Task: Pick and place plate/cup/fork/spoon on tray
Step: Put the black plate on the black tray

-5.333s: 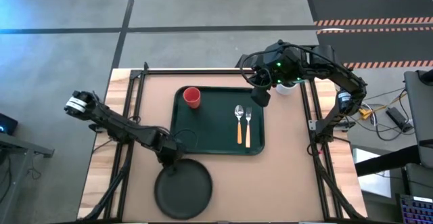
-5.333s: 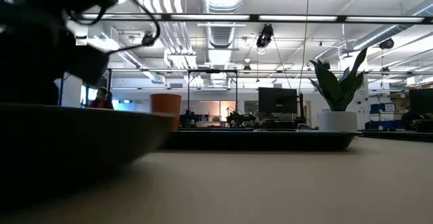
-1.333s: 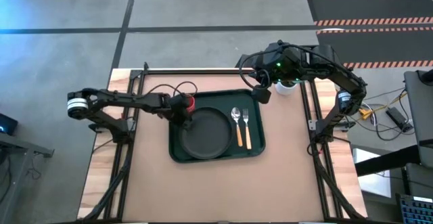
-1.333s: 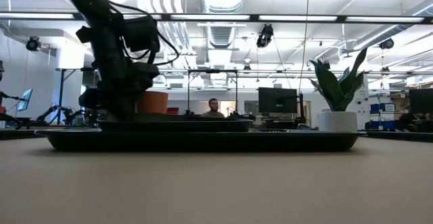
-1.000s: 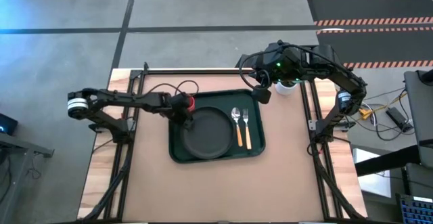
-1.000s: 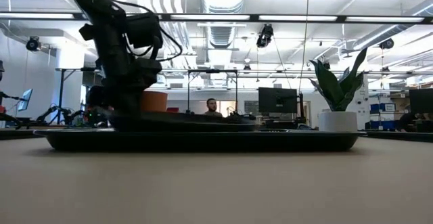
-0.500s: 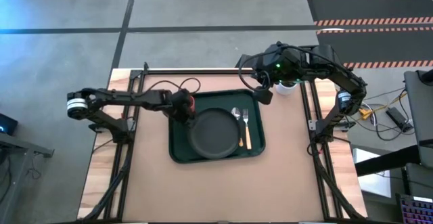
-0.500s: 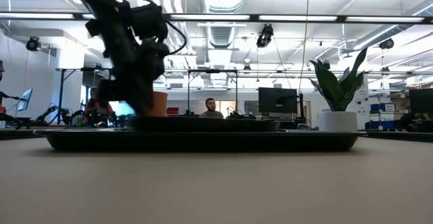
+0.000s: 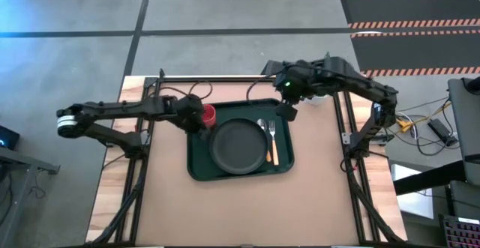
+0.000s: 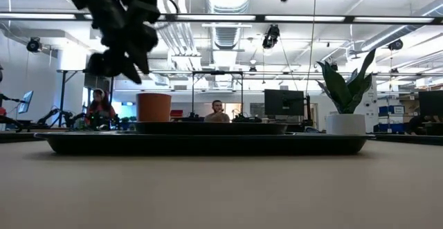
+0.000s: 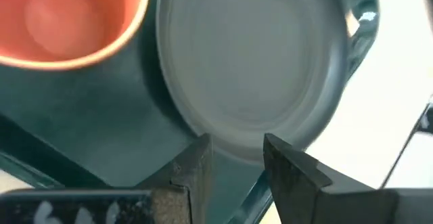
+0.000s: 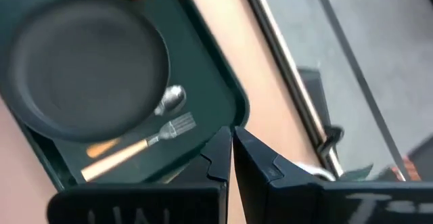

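The dark plate point(image 9: 238, 144) lies flat on the green tray point(image 9: 201, 165), and its right rim covers part of the spoon's handle. The spoon point(image 9: 262, 126) and the fork point(image 9: 274, 140) lie side by side on the tray's right part. The red cup point(image 9: 208, 113) stands upright in the tray's far left corner. My left gripper point(image 9: 199, 122) hangs open above the tray between cup point(image 11: 67, 21) and plate point(image 11: 257, 61), its fingers point(image 11: 196, 166) clear of both. My right gripper point(image 9: 286, 112) is shut and empty over the tray's far right corner.
A white pot with a green plant point(image 10: 345, 122) stands on the table behind the tray's far right corner. Metal frame rails point(image 9: 225, 78) run along the far and side edges. Bare tabletop point(image 9: 240, 210) stretches from the tray to the near edge.
My left gripper has moved the plate from the tabletop onto the tray, against the spoon, then let go and risen clear toward the cup. The plate now lies flat on the tray. My right arm has swung a little toward the tray.
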`<action>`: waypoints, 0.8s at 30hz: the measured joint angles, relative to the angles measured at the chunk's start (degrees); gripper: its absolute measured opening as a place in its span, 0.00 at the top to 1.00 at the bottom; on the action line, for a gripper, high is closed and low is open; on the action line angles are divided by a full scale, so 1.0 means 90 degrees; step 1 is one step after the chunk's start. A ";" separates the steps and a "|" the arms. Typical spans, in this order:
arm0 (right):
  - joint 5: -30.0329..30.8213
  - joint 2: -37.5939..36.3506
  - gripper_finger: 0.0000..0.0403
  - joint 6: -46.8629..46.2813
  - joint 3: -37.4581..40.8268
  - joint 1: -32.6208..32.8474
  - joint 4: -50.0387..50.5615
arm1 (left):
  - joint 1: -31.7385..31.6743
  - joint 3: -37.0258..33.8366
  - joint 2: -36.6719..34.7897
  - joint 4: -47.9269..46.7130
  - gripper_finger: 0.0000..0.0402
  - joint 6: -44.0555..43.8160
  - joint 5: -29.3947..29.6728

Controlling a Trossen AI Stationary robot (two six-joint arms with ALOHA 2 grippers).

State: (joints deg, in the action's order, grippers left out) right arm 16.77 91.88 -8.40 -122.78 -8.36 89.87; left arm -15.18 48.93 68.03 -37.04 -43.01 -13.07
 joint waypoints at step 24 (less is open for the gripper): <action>-0.1419 -0.0048 0.98 -0.2758 0.5702 0.0070 -0.4230 | 0.0517 0.0029 -0.3066 0.0050 0.72 0.1015 0.3186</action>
State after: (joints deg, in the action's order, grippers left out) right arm 3.99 91.44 -33.22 -71.46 -7.73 51.81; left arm -10.52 49.19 40.44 -36.59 -33.88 15.60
